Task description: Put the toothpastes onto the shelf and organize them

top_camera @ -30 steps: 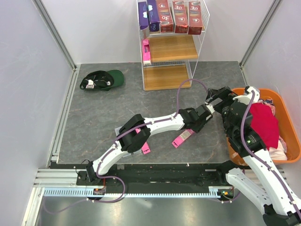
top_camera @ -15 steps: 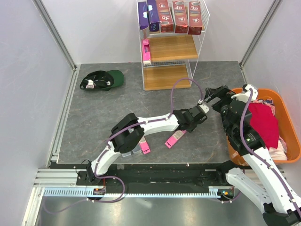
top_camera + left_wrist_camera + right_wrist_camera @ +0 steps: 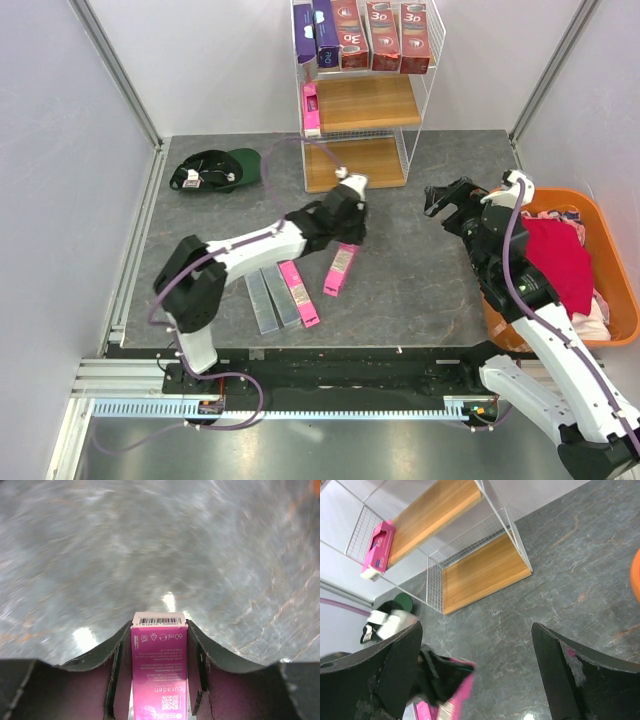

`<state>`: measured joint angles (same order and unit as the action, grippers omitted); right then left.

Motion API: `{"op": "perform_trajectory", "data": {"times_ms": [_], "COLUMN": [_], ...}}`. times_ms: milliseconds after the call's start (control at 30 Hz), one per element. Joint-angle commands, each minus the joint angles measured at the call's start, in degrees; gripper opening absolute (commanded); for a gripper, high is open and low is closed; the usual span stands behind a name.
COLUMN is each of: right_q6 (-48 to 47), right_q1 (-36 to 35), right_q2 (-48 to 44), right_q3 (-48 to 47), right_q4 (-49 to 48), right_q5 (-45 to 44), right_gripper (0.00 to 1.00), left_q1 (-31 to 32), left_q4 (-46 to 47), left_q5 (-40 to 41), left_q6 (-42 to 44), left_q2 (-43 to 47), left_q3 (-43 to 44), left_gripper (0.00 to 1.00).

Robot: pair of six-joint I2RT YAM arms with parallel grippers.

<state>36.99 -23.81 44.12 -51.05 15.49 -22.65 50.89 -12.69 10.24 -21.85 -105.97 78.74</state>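
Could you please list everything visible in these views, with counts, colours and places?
shelf: one, white wire with three wooden boards, far centre
dark red cartons: three, top board
purple cartons: two, top board, left
shelved pink carton: one, middle board, left end
silver-grey cartons: two, lying side by side on the table
loose pink carton: one, beside the grey ones
held pink carton: one, in front of the shelf
cap: one, green, far left
basket: one, orange, right edge, holding red cloth
left tool: shut on the held pink carton
right tool: open, empty
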Motion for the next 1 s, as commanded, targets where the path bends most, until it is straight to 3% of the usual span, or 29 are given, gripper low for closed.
{"op": "perform_trajectory", "data": {"times_ms": [0,300,433,633,967], "right_q6": [-1.4,0.45,0.27,1.68,-0.34], "right_q1": [0.08,-3.07,-10.98,-21.09,-39.37], "right_q2": [0.97,5.88,8.52,15.28,24.78], "right_q3": [-0.55,3.41,4.11,4.73,1.48], "right_q4": [-2.83,-6.87,-8.89,-12.4,-14.87], "right_q5": [2.88,7.1,2.72,0.51,-8.36], "right_gripper": [0.98,0.98,0.98,0.98,0.98], "left_q1": [-6.49,-19.6,-23.9,-27.25,-31.12], "left_q4": [7.93,26.03,36.38,43.87,52.5], "left_q5": [-5.22,-15.41,-16.74,-15.6,-18.06], "left_q6": [-10.05,-28.83,-36.76,-46.26,-57.95], "left_q2": [9.44,23.42,28.09,33.28,36.89], "left_q3": [-9.71,-31.51,-40.05,-50.33,-58.43], "left_gripper": [0.33,0.32,0.32,0.3,0.29]}}
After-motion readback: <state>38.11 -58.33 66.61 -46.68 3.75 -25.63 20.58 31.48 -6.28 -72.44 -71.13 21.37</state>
